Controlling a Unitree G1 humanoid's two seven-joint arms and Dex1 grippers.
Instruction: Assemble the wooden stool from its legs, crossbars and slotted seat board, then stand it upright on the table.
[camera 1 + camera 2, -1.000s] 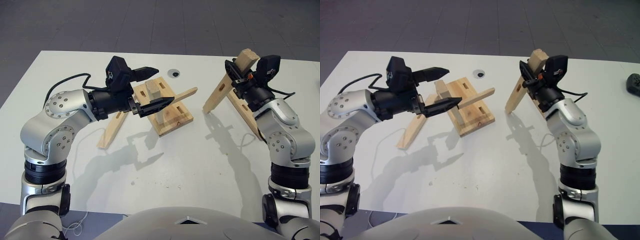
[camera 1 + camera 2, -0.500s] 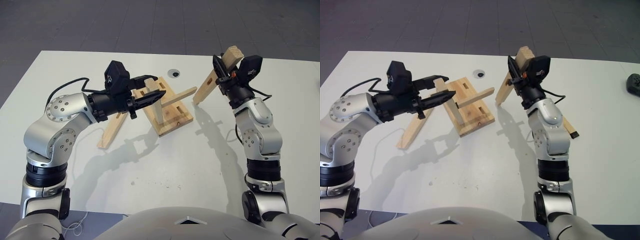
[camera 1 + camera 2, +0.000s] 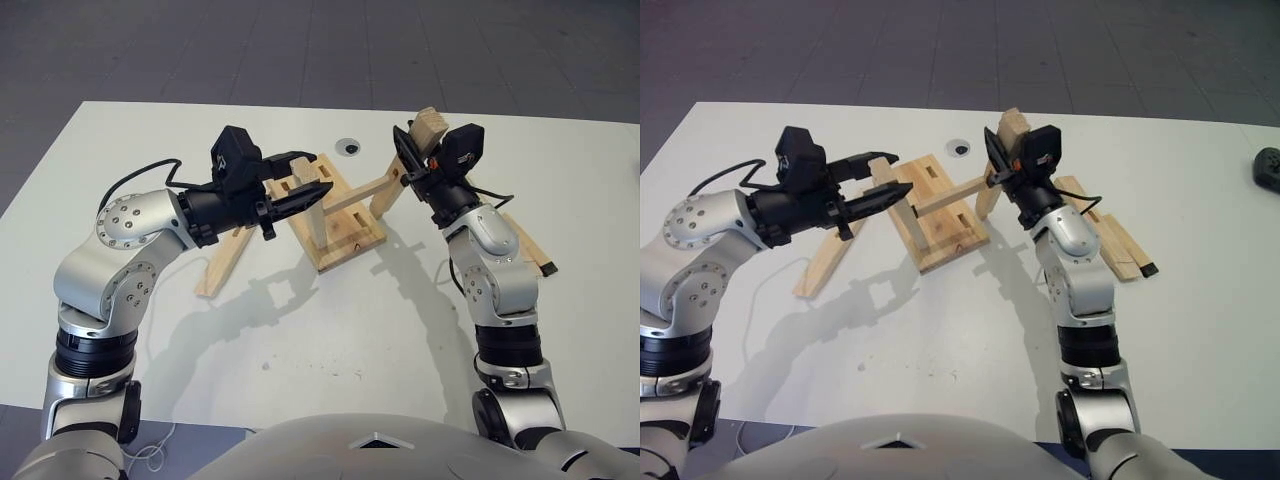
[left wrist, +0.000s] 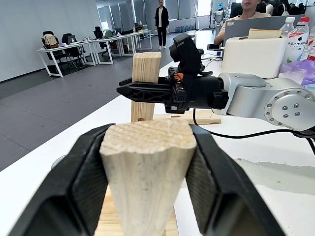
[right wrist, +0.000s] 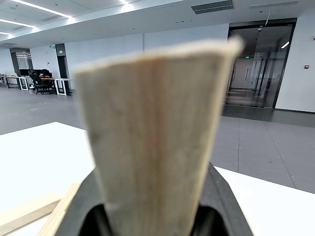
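Note:
The slotted seat board [image 3: 352, 238] lies flat mid-table with one leg [image 3: 317, 222] standing upright in it. My left gripper [image 3: 304, 181] is shut on the top of that leg [image 4: 147, 152], one finger on each side. A crossbar [image 3: 360, 192] sticks out sideways from the upright leg toward the right. My right gripper [image 3: 416, 160] is shut on a second leg [image 3: 430, 124], held tilted above the table. That held leg's lower end [image 3: 986, 203] is close to the crossbar's free tip. The held leg [image 5: 152, 137] sits between the right fingers.
A loose leg [image 3: 222, 262] lies on the table left of the seat board, under my left arm. More wooden pieces [image 3: 1110, 235] lie to the right, behind my right arm. A small black hole [image 3: 348, 147] is in the tabletop behind the board. A dark object [image 3: 1268, 165] rests at the far right edge.
My right arm has carried its leg leftward, from the table's right side up to the crossbar's tip. My left gripper, open a second ago, has shut on the upright leg.

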